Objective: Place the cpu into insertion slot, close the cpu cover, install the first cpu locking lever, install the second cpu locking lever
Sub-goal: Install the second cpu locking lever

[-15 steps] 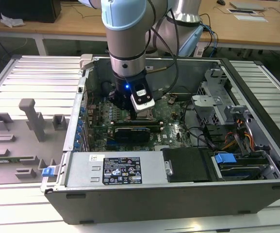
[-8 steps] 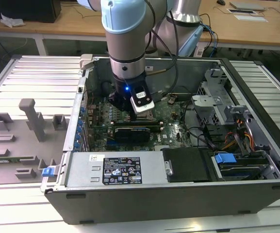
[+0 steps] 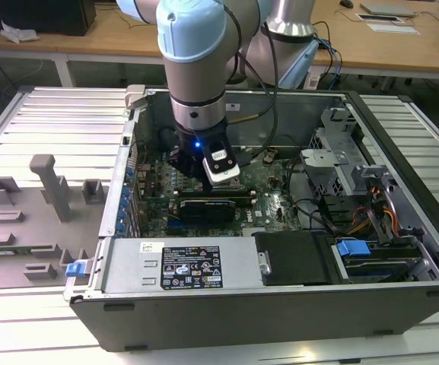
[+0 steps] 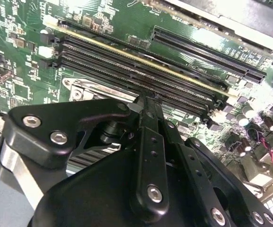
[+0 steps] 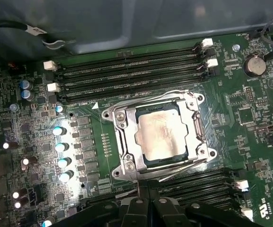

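The cpu point(image 5: 159, 136) is seen at the centre of the first wrist view, seated in the insertion slot point(image 5: 148, 165), with the cpu cover point(image 5: 127, 142) lowered around it so the chip is held flat. The gripper point(image 5: 148, 189) is poised at the lower edge, beside the socket; its fingers point(image 4: 148, 127) are pressed together, holding nothing.

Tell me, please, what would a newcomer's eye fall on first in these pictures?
In the exterior view, the pale blue robot arm reaching down into the open computer case stands out. In the first wrist view, the cpu draws the eye: its silver top shows through the window of the cpu cover on the green motherboard, with the black end effector beside the socket.
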`<state>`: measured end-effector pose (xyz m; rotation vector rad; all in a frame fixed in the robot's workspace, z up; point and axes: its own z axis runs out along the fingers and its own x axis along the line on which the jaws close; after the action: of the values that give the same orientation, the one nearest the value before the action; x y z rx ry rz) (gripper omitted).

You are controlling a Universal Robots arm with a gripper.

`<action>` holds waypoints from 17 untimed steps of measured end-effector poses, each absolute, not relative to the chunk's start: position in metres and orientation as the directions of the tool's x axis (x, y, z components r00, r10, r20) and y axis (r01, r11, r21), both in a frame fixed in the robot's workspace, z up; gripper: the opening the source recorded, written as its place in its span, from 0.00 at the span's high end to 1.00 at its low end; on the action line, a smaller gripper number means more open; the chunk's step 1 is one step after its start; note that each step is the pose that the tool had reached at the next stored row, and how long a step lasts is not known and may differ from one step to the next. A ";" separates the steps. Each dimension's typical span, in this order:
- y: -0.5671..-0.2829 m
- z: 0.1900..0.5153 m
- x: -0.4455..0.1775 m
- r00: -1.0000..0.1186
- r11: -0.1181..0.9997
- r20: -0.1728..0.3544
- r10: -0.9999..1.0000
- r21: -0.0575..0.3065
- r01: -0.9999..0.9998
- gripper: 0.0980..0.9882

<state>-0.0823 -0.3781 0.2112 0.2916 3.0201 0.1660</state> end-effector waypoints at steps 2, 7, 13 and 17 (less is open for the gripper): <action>-0.379 0.210 -0.085 -0.976 0.974 -0.089 0.197 0.133 0.185 0.99; -0.382 0.209 -0.090 -0.976 0.968 -0.081 0.200 0.169 0.185 0.99; -0.385 0.205 -0.093 -0.976 0.962 -0.074 0.203 0.202 0.185 0.99; -0.385 0.201 -0.099 -0.976 0.959 -0.072 0.204 0.215 0.185 0.99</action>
<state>-0.0989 -0.3853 0.2013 0.3000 3.0170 0.3179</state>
